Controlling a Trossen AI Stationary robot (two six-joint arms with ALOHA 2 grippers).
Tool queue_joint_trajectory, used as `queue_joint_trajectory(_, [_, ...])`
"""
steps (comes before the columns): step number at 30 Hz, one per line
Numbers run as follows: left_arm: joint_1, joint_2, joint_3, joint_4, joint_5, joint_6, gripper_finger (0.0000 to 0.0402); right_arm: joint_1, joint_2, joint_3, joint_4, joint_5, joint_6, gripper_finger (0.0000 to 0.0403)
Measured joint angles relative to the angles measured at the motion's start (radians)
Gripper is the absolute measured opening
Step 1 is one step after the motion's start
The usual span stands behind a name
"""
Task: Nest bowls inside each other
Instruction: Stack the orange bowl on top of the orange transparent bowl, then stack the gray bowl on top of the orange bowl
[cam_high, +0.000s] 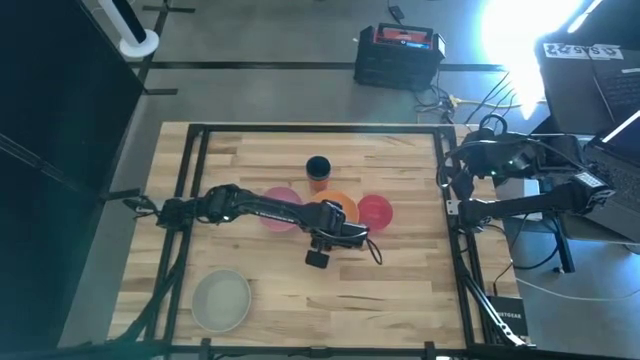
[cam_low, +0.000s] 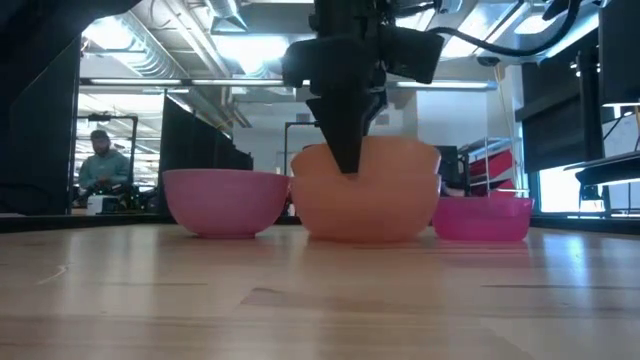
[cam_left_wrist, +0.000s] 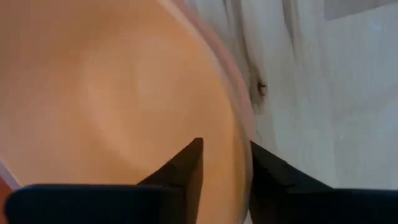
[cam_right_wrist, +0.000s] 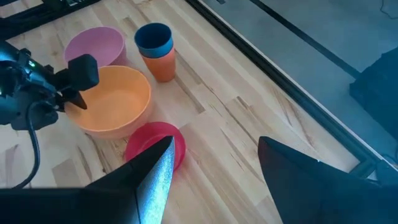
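Observation:
An orange bowl (cam_high: 340, 206) stands mid-table. In the low view it shows two stacked rims, a paler peach bowl (cam_low: 405, 158) sitting inside the orange one (cam_low: 365, 212). A pale pink bowl (cam_high: 280, 212) stands to its left and a red bowl (cam_high: 375, 210) to its right. A whitish-grey bowl (cam_high: 220, 300) rests near the front left. My left gripper (cam_left_wrist: 225, 146) points down over the stack's near rim, open, one finger inside and one outside. My right gripper (cam_right_wrist: 214, 180) hangs open, high by the table's right edge. My left gripper stands astride the near rim (cam_left_wrist: 244, 155) of the inner bowl, coming from above. The inner finger (cam_left_wrist: 186, 171) stands clear of the wall. Whether the outer finger (cam_left_wrist: 267, 177) touches the rim, I cannot tell. The bowl rests in the one beneath it.
A dark blue cup stacked in an orange-red cup (cam_high: 318, 172) stands just beyond the bowls. A black frame (cam_high: 190, 200) borders the table on all sides. Bare wood lies at the front right. A person (cam_low: 100, 165) sits in the room behind the table.

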Motion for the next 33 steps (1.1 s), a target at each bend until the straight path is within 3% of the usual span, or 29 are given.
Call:
queue_joint_trajectory(10, [-0.001, -0.014, 0.102, -0.001, 0.003, -0.022, 0.0173, 0.0, 0.0, 0.0, 0.0, 0.0, -0.016, 0.0218])
queue_joint_trajectory(17, [-0.047, -0.07, 0.1, -0.182, 0.005, -0.147, 0.0181, 0.0, 0.0, 0.0, -0.003, -0.003, -0.023, 0.0218])
queue_joint_trajectory(29, [-0.393, -0.392, -0.199, -0.207, 0.121, -0.482, 0.0172, 0.0, -0.002, 0.0, 0.006, -0.044, -0.076, 0.0218])
queue_joint_trajectory(33, [-0.504, -0.552, -0.479, -0.2, 0.219, -0.634, 0.0172, 0.0, -0.002, 0.0, 0.033, -0.044, -0.087, 0.0218])
